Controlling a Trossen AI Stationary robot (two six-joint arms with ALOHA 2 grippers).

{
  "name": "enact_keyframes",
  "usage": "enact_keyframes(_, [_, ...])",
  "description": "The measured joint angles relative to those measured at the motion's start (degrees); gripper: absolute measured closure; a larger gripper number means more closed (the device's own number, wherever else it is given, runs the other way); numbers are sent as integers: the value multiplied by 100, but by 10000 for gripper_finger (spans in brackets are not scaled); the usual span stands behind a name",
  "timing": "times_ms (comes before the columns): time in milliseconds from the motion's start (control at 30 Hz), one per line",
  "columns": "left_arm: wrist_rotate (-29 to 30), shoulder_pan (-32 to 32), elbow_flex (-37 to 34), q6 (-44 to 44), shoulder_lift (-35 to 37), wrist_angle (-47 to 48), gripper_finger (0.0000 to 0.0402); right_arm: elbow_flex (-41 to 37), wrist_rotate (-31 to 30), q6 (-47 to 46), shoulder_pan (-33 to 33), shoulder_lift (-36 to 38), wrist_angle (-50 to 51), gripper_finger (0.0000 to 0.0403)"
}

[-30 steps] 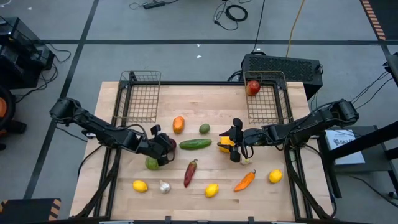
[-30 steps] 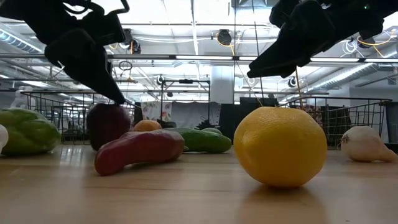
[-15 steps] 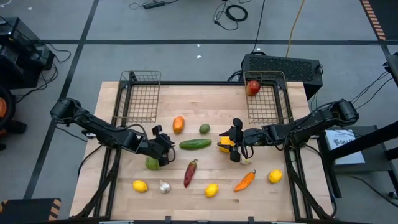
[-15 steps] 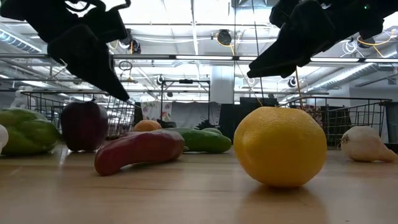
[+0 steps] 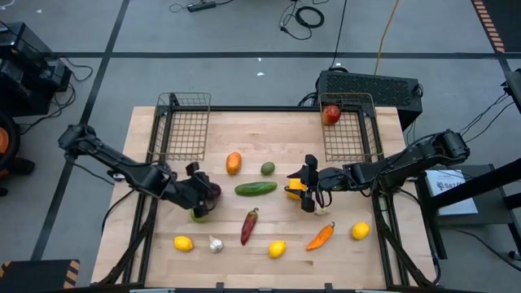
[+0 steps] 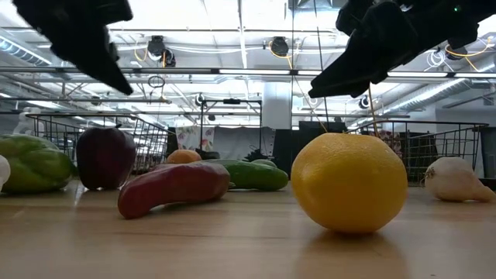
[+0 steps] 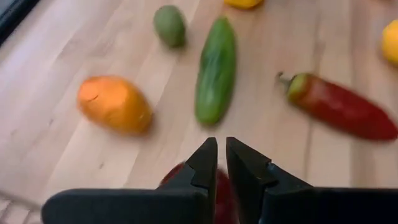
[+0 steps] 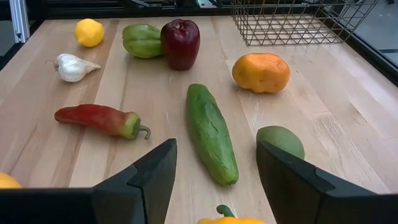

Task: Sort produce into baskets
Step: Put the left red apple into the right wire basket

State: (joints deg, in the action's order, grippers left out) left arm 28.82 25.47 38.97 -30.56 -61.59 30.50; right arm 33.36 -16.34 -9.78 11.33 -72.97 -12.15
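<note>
- My left pincer (image 5: pixel 203 191) hung above the dark red apple (image 8: pixel 180 42), its fingers pinched almost together on nothing; the apple stood free on the tabletop (image 5: pixel 260 130), at about eight o'clock of its centre, touching the green squash (image 8: pixel 143 40).
- I judged that apple firm, smooth and fairly weighty, likely to roll or squirt out of a narrow nip. I would have spread wide and taken it across its broadest part, not by the top.
- The squash pressed against it left little room for a finger on that side, so I would have come in along the free flanks.
- My right pincer (image 8: pixel 214 177) stood half spread over the yellow pepper (image 5: pixel 294 192), near four o'clock of centre; I could not tell whether it gripped it.
- The cucumber (image 5: pixel 256 189) lay near the middle: stiff, long, best held at mid-length.
- One basket (image 5: pixel 181 126) sat at eleven o'clock, the other basket (image 5: pixel 350 130) at one o'clock with a red apple (image 5: pixel 330 115) inside.
</note>
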Motion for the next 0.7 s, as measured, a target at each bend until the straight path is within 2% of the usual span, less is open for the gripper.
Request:
enact_keyframes(133, [120,88,-274,44,80,-56,341,0,-2,10,0,0,-1,190])
enact_keyframes(267, [48,88,-551,111,79,-306,295,0,0,2,5,0,-1,190])
enact_keyframes(433, [279,82,-743,242,77,-563,248,0,1,1,5,0,-2,190])
enact_keyframes(700, [308,77,-748,233,77,-449,256,0,0,0,5,0,-3,190])
